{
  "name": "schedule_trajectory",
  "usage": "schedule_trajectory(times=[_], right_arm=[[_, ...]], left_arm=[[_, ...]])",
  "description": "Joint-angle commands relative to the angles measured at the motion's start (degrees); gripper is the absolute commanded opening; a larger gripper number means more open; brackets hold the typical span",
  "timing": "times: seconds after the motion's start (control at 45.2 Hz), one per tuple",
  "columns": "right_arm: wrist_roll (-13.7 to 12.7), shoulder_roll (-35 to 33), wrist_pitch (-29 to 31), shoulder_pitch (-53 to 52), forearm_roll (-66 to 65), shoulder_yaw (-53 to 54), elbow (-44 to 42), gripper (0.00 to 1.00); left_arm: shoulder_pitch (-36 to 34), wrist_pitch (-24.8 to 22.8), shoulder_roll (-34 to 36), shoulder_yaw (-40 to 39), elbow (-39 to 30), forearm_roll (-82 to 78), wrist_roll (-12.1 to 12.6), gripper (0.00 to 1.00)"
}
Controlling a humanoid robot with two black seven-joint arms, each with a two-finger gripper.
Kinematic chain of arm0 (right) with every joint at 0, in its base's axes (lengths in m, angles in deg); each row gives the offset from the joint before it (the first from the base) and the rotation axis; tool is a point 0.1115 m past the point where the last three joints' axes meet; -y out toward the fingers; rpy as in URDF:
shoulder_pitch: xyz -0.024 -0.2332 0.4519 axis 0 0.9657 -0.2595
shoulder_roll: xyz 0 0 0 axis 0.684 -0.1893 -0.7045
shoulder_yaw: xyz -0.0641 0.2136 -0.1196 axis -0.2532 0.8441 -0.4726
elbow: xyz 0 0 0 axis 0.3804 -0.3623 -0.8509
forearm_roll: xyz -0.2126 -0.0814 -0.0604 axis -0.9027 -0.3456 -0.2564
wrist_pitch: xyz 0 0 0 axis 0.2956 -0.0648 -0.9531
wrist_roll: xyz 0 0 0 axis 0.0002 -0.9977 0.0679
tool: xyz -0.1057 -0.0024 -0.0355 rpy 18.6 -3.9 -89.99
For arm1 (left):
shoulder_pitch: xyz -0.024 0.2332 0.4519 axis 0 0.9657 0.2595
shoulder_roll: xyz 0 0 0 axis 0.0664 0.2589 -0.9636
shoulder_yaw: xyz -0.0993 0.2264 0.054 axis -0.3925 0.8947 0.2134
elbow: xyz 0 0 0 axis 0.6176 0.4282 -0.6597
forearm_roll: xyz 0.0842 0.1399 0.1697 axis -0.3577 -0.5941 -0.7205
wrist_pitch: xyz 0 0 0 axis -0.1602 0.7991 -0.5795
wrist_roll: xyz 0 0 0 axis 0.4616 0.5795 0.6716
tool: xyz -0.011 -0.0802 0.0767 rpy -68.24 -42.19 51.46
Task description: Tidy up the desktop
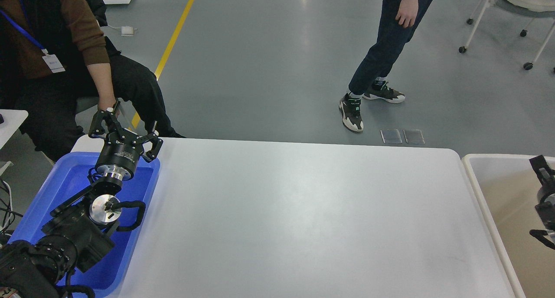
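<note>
The desktop (303,215) is a wide white tabletop with rounded corners, and nothing lies on it. My left gripper (128,121) is open and empty. It is raised above the far end of the blue tray (52,189) at the desktop's left edge. Only a dark part of my right gripper (542,170) shows at the right edge of the view, over the cream-white bin (477,176). Its fingers cannot be told apart.
A seated person at the back left has a hand (106,103) very close to my left gripper. A standing person (381,72) is on the grey floor beyond the desktop. A wheeled chair frame (498,20) stands at the far right.
</note>
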Motion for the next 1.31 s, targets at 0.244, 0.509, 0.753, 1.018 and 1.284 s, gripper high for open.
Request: schedule_trajectory(times=[0.244, 0.509, 0.753, 1.018, 1.284], right_arm=[[0.1, -10.3, 7.0, -15.4, 0.7, 24.7, 17.8, 1.0], [0.3, -21.7, 7.3, -15.4, -0.3, 38.6, 46.0, 1.0], [0.7, -21.6, 7.3, -13.6, -0.2, 44.3, 49.2, 1.0], [11.9, -18.0, 8.5, -3.9, -0.3, 51.7, 53.7, 1.0], [21.7, -7.9, 10.4, 9.2, -1.8, 51.3, 53.0, 1.0]], left_arm=[[0.1, 0.0, 0.0, 0.0, 0.0, 0.0, 0.0, 1.0], [0.0, 0.0, 0.0, 0.0, 0.0, 0.0, 0.0, 1.0], [0.1, 0.0, 0.0, 0.0, 0.0, 0.0, 0.0, 1.0], [0.1, 0.0, 0.0, 0.0, 0.0, 0.0, 0.0, 1.0], [0.1, 0.0, 0.0, 0.0, 0.0, 0.0, 0.0, 1.0]])
